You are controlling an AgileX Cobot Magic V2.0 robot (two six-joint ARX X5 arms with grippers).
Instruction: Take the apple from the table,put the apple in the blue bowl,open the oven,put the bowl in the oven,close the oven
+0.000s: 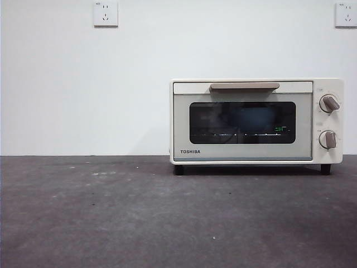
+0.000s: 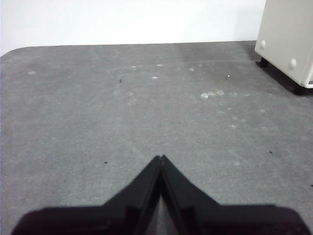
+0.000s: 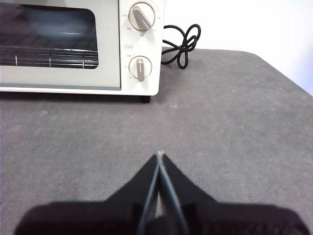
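Both claws rest low over the bench [image 1: 111, 212], jaws pressed together and holding nothing: the left claw [image 2: 161, 157] faces open grey surface with a corner of the oven [image 1: 256, 121] off to one side, while the right claw [image 3: 160, 154] points at the oven's knob end. The cream oven stands on the bench with its door shut, tan handle [image 1: 244, 86] across the top. Behind the dark glass, the blue bowl [image 3: 58, 23] sits on the wire rack (the apple cannot be made out). A black power cord [image 3: 182, 45] lies coiled just beside the oven.
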